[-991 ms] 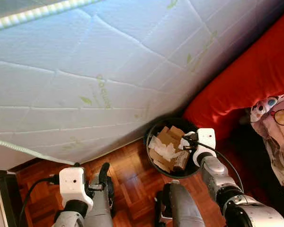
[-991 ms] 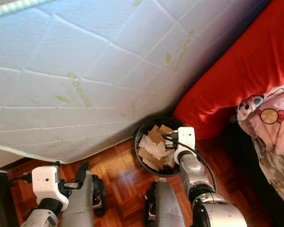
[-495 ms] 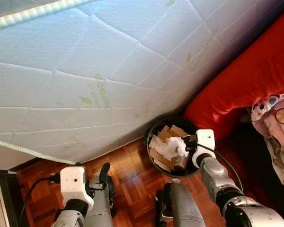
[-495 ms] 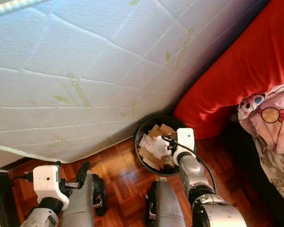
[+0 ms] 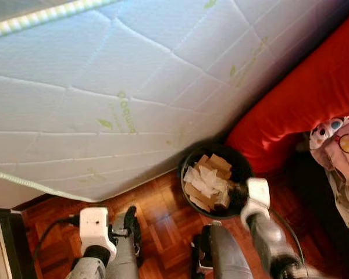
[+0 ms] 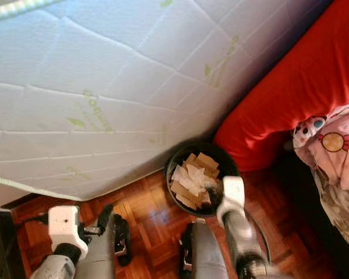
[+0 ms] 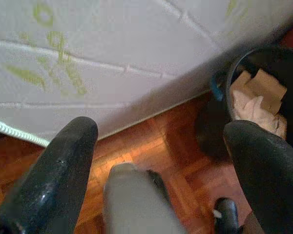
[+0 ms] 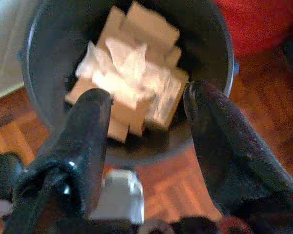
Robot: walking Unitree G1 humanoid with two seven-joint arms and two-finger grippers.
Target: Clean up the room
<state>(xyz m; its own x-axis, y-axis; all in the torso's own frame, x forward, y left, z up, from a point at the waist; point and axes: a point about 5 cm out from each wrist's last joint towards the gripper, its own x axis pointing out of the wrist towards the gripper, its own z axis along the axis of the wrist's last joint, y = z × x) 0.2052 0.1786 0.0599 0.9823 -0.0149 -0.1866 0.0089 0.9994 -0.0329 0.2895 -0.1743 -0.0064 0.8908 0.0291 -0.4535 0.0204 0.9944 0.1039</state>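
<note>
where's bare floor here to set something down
Bare parquet floor lies between the mattress edge, the black bin and the robot's legs. The bin is crowded with cardboard and paper. Right of it, the red cover closes in.

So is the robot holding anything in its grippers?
No. Both the right gripper and left gripper are open and empty; the crumpled paper lies in the bin.

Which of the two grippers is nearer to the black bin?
The right gripper: it hangs open just above the black bin holding cardboard and paper. The left gripper stays low over the wooden floor.
</note>
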